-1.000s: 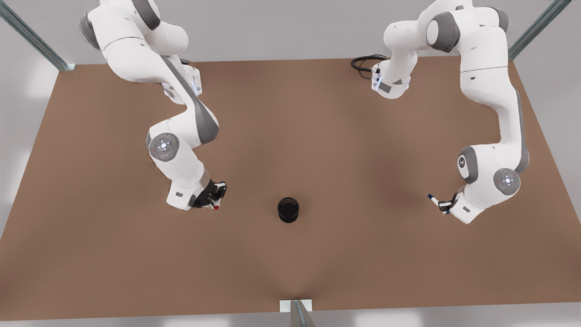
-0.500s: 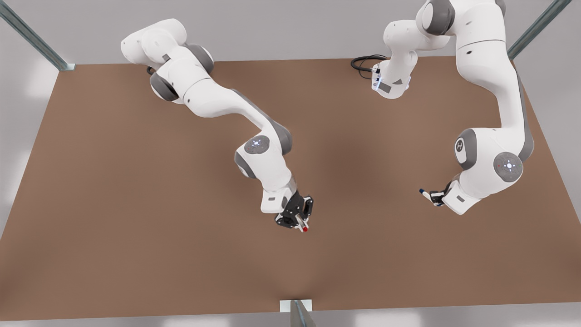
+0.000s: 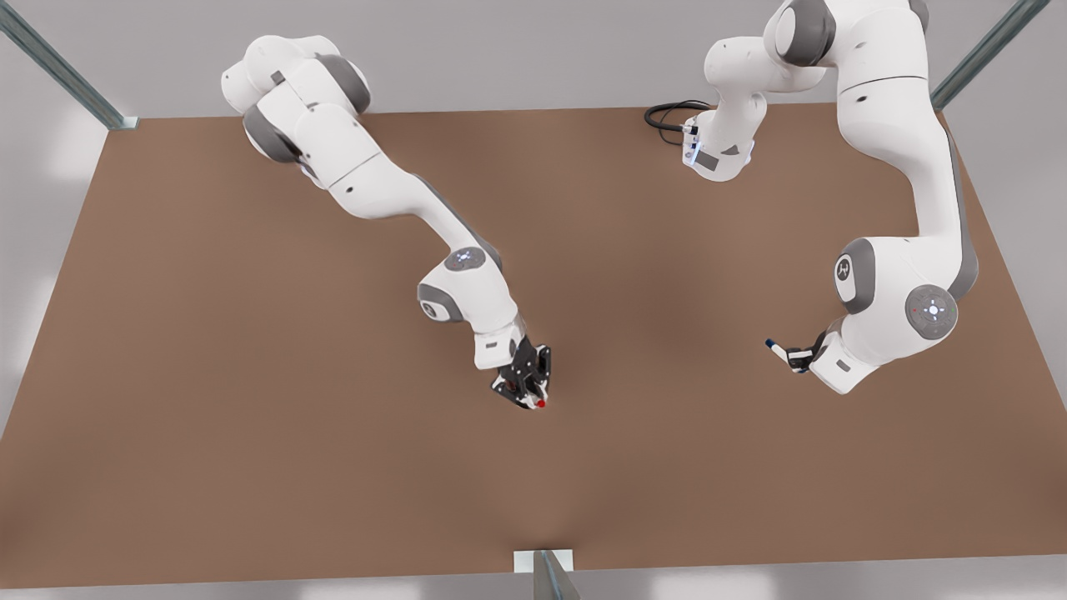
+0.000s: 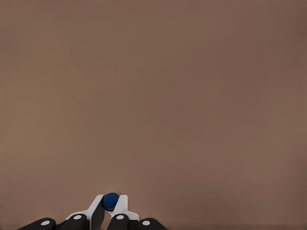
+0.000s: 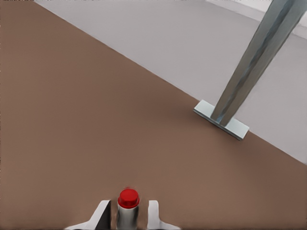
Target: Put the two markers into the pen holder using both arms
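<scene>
My right gripper [image 3: 533, 397] hangs over the middle of the brown table [image 3: 250, 433], open around the red-capped marker [image 3: 541, 403]. The right wrist view has that marker's red end [image 5: 128, 198] between the gripper's [image 5: 128, 213] pale fingers, pointing down at bare table. The pen holder is hidden, with the right gripper standing where it was. At the front view's right, my left gripper [image 3: 796, 358] is shut on the blue-capped marker [image 3: 775, 345], which sticks out toward the centre. In the left wrist view the blue end [image 4: 111, 201] sits clamped in that gripper [image 4: 109, 212].
A metal post on a pale foot [image 3: 543, 562] stands at the table's near edge, also in the right wrist view [image 5: 222, 120]. More posts stand at the far corners [image 3: 67, 75]. A black cable [image 3: 667, 117] loops beside the far arm base.
My right arm swung with the red marker from the front view's left to above the holder, then pulled back slightly. The holder is now covered. My left gripper drifted a little toward the centre.
</scene>
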